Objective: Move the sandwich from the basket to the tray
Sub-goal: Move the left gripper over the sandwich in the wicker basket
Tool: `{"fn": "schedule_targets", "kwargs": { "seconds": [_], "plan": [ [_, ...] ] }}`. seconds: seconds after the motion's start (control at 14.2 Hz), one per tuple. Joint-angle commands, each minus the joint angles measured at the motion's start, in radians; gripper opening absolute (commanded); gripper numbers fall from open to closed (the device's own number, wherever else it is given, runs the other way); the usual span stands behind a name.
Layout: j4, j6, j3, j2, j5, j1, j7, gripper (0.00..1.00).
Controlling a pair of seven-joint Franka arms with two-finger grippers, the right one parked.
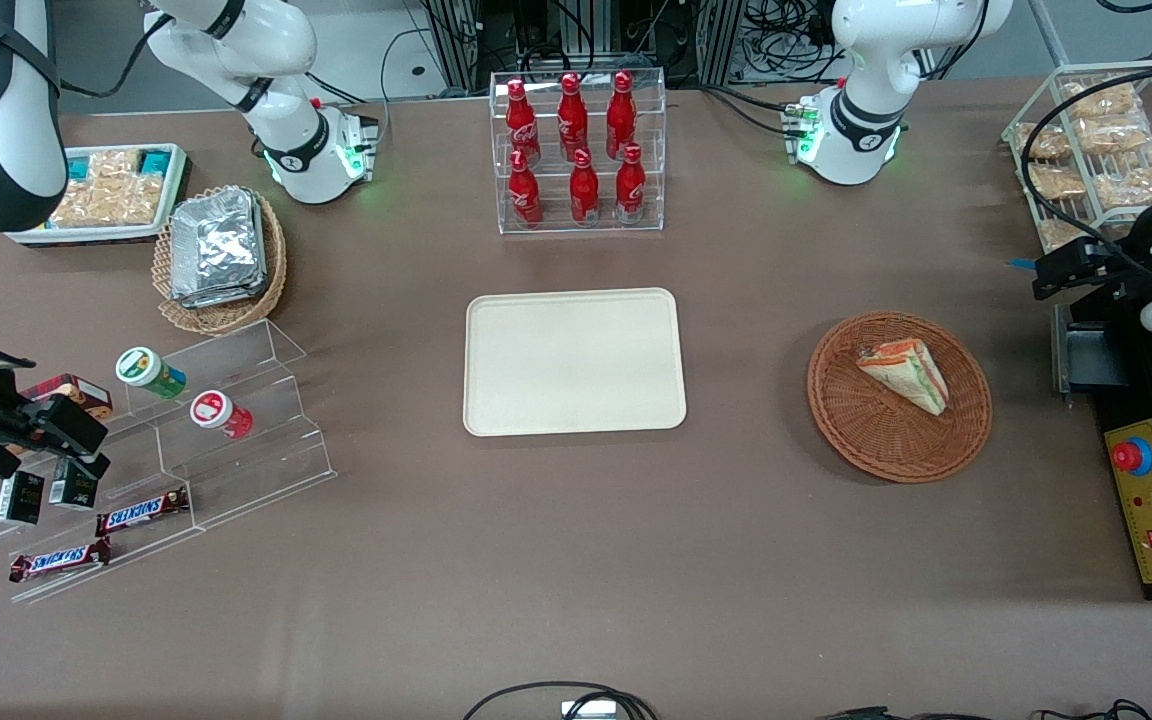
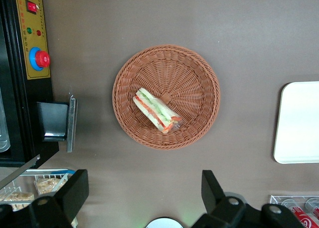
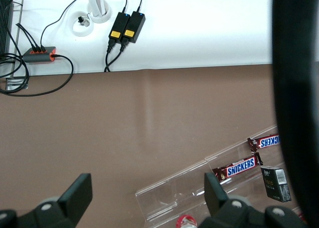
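Front view: nearest the cam are the Snickers bars (image 1: 61,560) on the acrylic step stand (image 1: 236,430), toward the parked arm's end, nothing to do w/ your job. The sandwich (image 1: 904,375) lies in the reddish-brown wicker basket (image 1: 836,420), toward the working arm's end. The cream tray (image 1: 576,360) sits bare at mid-table, well apart from the basket. The e-stop control box (image 1: 1151,510) stands near the basket, so watch arm clearance there on the way down.

Left wrist view: your gripper (image 2: 144,193) hovers well above the basket (image 2: 199,73). Its fingers (image 2: 75,188) are spread wide w/ nothing between them. The sandwich (image 2: 158,111) is a small wedge on its side, off-centre in the bowl. You see white bread, orange, red and green layers, and clear wrap bunched at one end. The tray (image 2: 299,123) shows only as an edge.

Risks, as I judge them:
- Film is prob. slick and the wedge tapers, so a pinch near the thin tip could let it squirt out.
- Bread is soft, so too hard a squeeze crushes it.
- Basket looks light; a fingertip catching the weave may drag or tip it.
- The wedge lies diagonal, so align the jaws to its flat faces first.

Right wrist view: two Snickers bars and other goods on the acrylic stand, and bare tabletop; no task items.
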Motion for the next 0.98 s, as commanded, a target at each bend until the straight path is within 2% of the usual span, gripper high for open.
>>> {"fn": "schedule_targets", "kwargs": {
  "seconds": [0.0,0.42,0.91],
  "plan": [
    [0.03,-0.017,0.008,0.018,-0.004,-0.012,-0.013,1.0],
    [0.008,-0.012,0.012,0.053,0.009,-0.004,-0.069,1.0],
    [-0.219,0.204,0.014,0.042,0.01,-0.001,-0.169,1.0]
  ]
}}
